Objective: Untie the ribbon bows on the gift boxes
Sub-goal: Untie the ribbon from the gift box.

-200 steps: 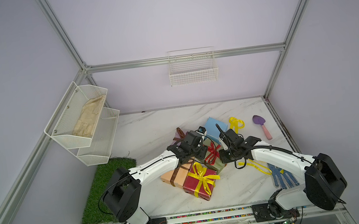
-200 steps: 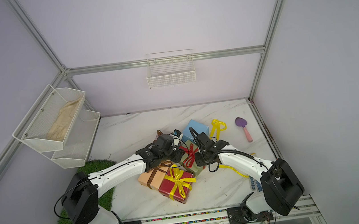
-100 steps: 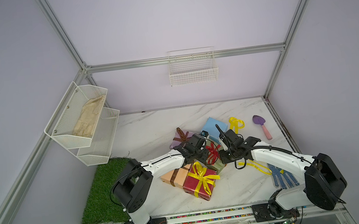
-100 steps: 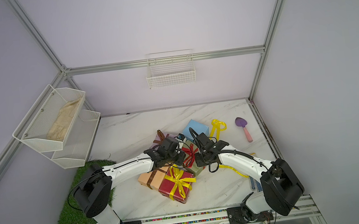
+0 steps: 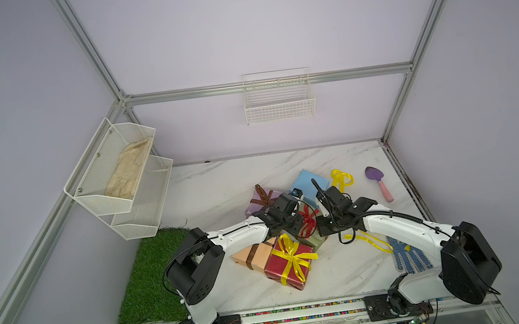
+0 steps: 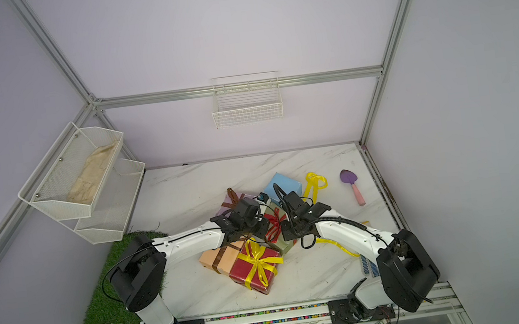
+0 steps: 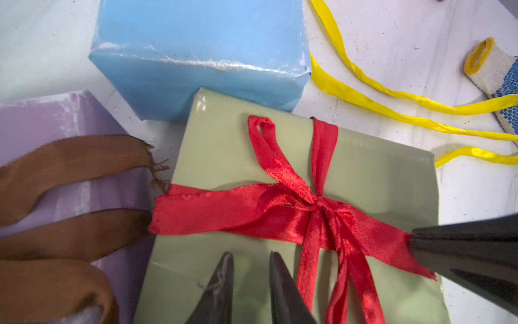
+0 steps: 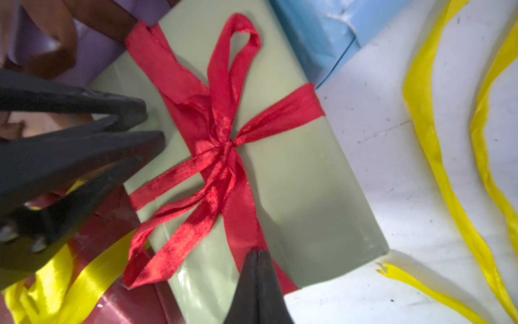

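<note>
The olive green gift box (image 7: 224, 157) (image 5: 316, 245) lies in the middle of the cluster with its red ribbon bow (image 7: 316, 202) (image 8: 224, 146) (image 5: 307, 222) still knotted. My left gripper (image 7: 251, 254) (image 8: 154, 123) hovers over the box top beside the knot, its jaws narrowly open with nothing between them. My right gripper (image 8: 256, 251) (image 7: 411, 241) is shut on the red ribbon near the box's edge. Around them lie the lilac box (image 5: 258, 203) with a brown bow (image 7: 70, 168), the light blue box (image 5: 307, 180), the peach box (image 5: 256, 254) and the dark red box (image 5: 286, 267) with a yellow bow (image 5: 291, 256).
Loose yellow ribbon (image 5: 341, 178) (image 5: 369, 242) lies on the marble right of the boxes. A blue-dotted glove (image 5: 407, 252) and a purple trowel (image 5: 378, 182) sit further right. A grass mat (image 5: 151, 277) covers the left front. White wire baskets (image 5: 279, 100) (image 5: 118, 173) hang on the walls.
Both grippers have narrowed their jaws; the right one has closed onto the red ribbon. The left gripper has shifted slightly towards the olive box's bow.
</note>
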You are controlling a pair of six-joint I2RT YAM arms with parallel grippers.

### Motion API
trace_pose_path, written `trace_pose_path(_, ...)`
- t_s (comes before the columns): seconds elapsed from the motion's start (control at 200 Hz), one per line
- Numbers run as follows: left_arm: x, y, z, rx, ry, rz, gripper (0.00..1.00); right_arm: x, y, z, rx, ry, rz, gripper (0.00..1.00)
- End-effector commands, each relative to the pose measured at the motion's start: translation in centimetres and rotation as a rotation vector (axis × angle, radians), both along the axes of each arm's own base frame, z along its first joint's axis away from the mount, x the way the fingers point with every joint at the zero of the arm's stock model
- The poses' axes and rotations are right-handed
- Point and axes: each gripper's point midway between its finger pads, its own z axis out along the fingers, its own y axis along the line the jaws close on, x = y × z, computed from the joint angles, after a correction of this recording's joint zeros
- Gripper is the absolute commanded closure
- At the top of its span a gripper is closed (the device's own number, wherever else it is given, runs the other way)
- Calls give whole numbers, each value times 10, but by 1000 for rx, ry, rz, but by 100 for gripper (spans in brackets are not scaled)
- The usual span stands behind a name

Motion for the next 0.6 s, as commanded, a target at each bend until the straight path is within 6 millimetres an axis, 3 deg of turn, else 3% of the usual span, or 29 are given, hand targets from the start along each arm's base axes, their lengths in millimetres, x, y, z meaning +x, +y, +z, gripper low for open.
trace_pose_path(0.0, -5, 1, -14, 12, 28, 4, 77, 12, 13, 46, 88, -102, 5, 100)
trace_pose_path(0.595, -13, 12, -41, 42, 71, 31, 81, 33, 4, 155, 76, -334, 2, 100)
